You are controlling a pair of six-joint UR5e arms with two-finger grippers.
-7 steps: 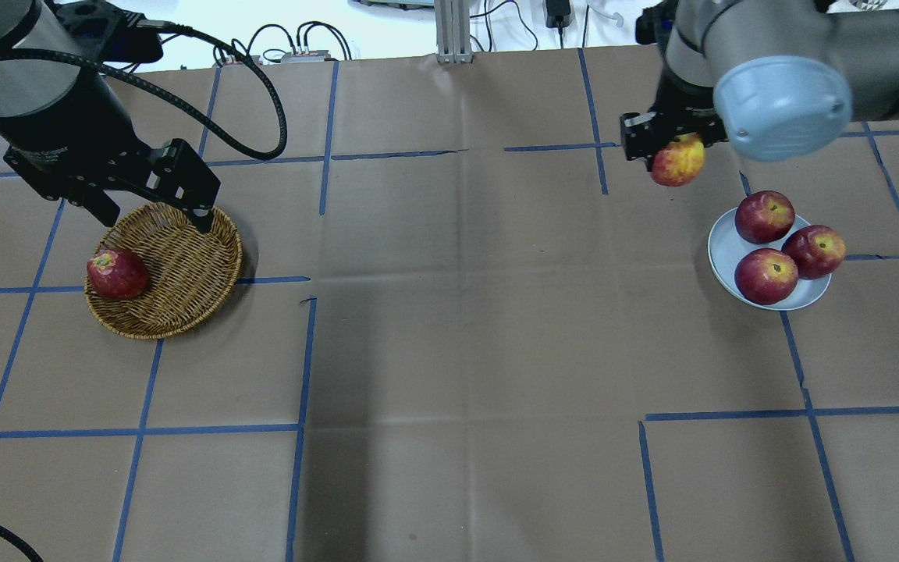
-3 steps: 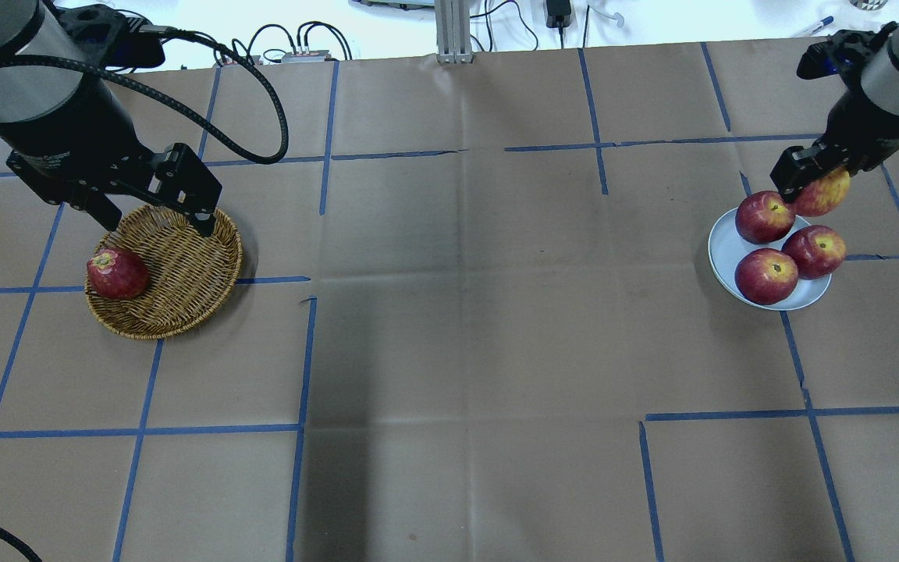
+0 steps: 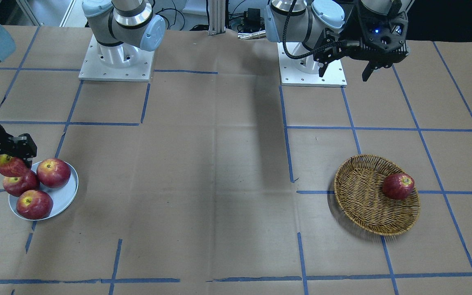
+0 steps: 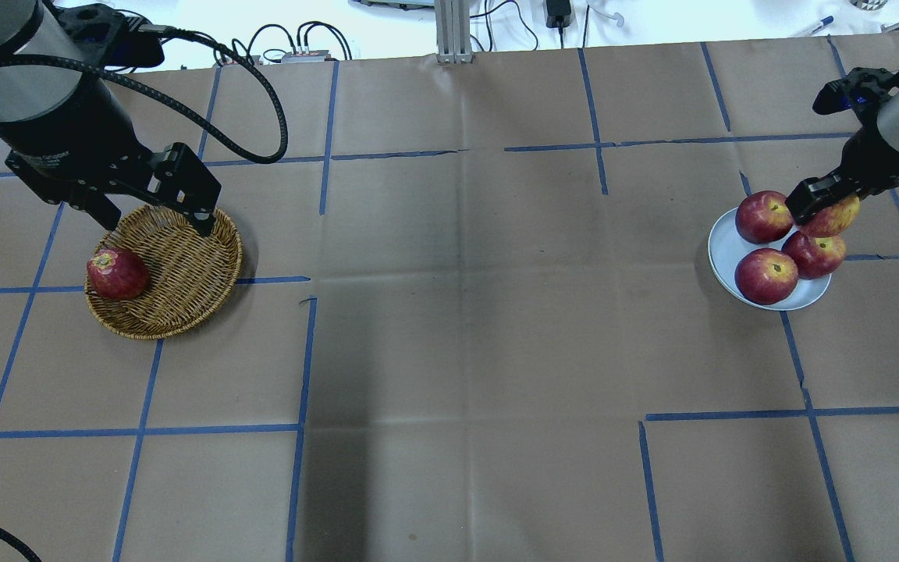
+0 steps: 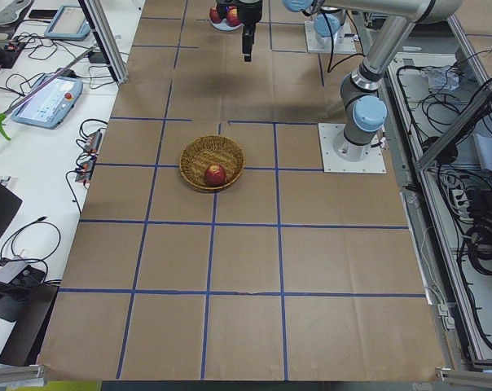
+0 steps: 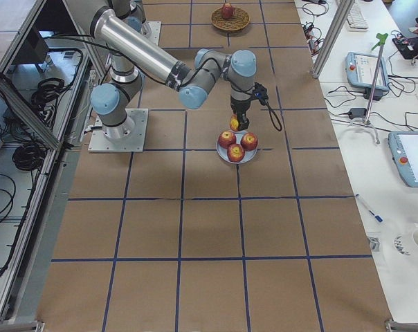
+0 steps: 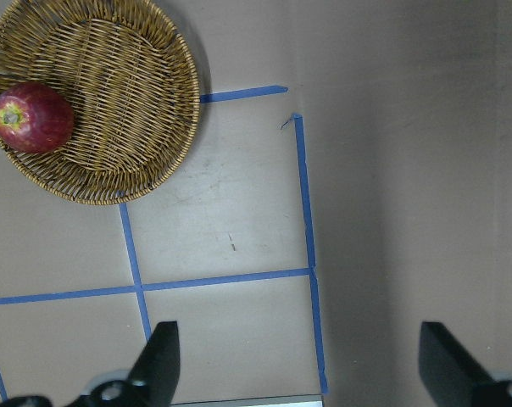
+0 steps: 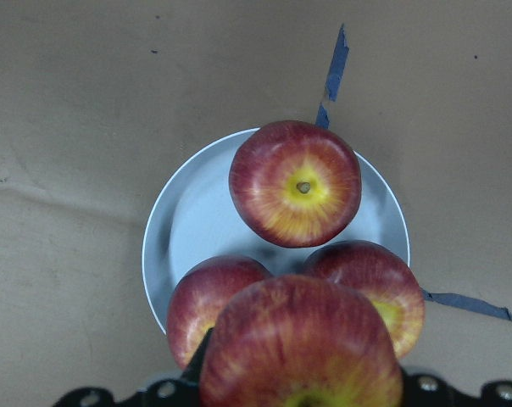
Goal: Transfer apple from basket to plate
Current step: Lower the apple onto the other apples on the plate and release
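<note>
Hovering at the crowded plate's (image 4: 723, 248) far rim, the right gripper (image 4: 822, 209) clasps the apple (image 4: 838, 222), apparently seeking a gap; the left gripper (image 4: 157, 222) hangs splayed, well away.

Silver arms (image 6: 136, 43), blue caps (image 3: 329, 16), black cable (image 4: 285, 129)

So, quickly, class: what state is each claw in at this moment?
Left claw: open, empty, away from the basket.
Right claw: shut on the apple, at the plate.
</note>
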